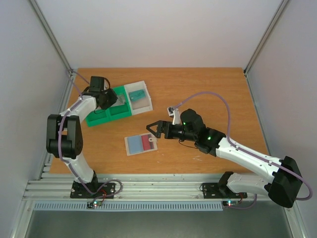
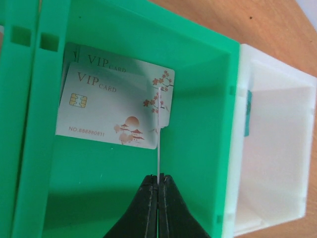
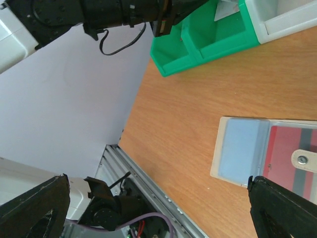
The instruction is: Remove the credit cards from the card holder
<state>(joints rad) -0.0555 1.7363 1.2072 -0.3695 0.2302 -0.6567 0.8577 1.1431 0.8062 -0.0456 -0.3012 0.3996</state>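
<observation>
Only the left wrist view shows two white plastic VIP cards (image 2: 106,111) in the green plastic tray (image 2: 198,148), with a third white card (image 2: 158,153) pinched edge-on by the left gripper (image 2: 158,181). The flat pale-blue card holder (image 1: 140,144) lies open on the table with one red card (image 3: 287,148) inside, and the right gripper (image 1: 152,128) gapes empty beside it.

Counted two robot arms: left arm (image 1: 64,134), right arm (image 1: 247,154). Counted one card holder (image 1: 133,145) with one red card (image 1: 147,142) inside. Counted one tray (image 1: 99,120) with three boxes. Counted two white cards (image 2: 106,106) lying flat there, one thin white card (image 2: 158,161) on its edge, and one teal card (image 1: 138,94).
</observation>
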